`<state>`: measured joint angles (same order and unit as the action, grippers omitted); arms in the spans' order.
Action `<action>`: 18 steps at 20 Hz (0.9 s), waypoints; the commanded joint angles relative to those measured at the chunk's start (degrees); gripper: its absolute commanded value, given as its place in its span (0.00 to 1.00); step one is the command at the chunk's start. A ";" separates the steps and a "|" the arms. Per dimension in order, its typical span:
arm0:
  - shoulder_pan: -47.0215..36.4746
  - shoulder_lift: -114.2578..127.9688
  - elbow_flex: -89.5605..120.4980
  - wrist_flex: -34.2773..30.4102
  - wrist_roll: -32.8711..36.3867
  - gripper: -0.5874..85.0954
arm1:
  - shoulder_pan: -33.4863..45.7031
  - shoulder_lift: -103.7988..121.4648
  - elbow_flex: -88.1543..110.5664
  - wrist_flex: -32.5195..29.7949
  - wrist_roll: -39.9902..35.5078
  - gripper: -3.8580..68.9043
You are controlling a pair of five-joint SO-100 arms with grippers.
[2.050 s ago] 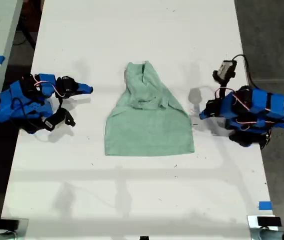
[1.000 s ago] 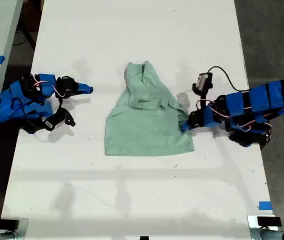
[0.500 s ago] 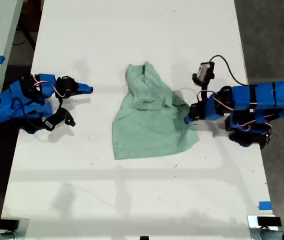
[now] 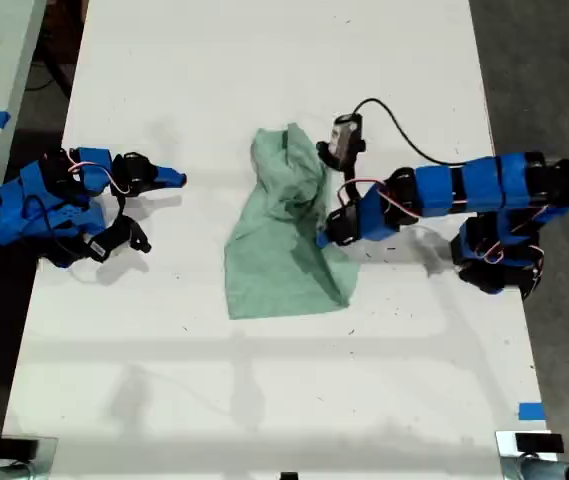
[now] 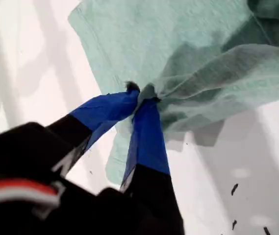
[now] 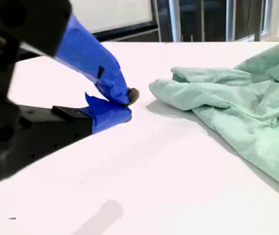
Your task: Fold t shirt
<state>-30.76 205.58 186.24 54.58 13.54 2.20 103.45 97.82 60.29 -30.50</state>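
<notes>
My first claw (image 5: pixel 141 95), pinching the wrinkled pale mint-green fabric t shirt (image 4: pixel 284 240), has dragged its 3 o'clock edge toward 9 o'clock in the exterior view, so the fold looks underway. My second claw (image 6: pixel 122 103) is pressed together, idle on the white table (image 4: pixel 264 400).

One t shirt (image 4: pixel 282 238), two blue arms, one white table (image 4: pixel 264 400), and two blue tape marks.

No readable text anywhere here, honestly: no labels, brand names, numbers or signs show up in any of the three views.
</notes>
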 commanded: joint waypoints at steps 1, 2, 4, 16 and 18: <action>-0.09 0.62 2.11 0.18 -0.53 0.01 | -2.29 -14.94 -28.30 11.07 -4.31 0.42; 0.00 0.62 2.11 0.18 -0.53 0.01 | -2.11 -16.79 -33.57 15.21 -4.66 0.38; 0.18 0.62 2.11 0.18 -0.53 0.01 | -0.44 -12.22 -33.40 18.81 -3.96 0.35; 0.00 0.62 2.11 0.00 -0.44 0.01 | 4.04 64.42 48.69 6.68 8.61 0.07; 0.00 0.62 2.11 0.00 -0.62 0.01 | 4.22 81.65 64.34 6.15 8.00 0.07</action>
<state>-30.76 205.58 186.24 54.58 13.54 5.98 168.57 148.54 68.91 -22.76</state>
